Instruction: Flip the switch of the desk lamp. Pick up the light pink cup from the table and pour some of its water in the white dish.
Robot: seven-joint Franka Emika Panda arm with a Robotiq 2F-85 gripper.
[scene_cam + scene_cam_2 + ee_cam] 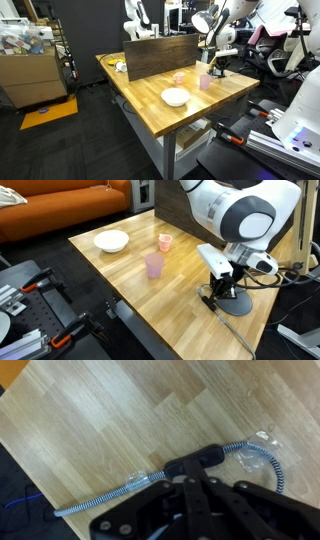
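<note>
Table (120, 290): one white dish (111, 241), one light pink cup (165, 242), one tumbler (154, 266), one desk lamp (238, 303); claw (216, 290) closed.

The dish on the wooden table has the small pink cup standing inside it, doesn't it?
Not quite. The dish is on the table, but the small pink cup is not inside it. The cup stands on the wood beside the dish, with a clear gap between them. Both exterior views show this.
</note>
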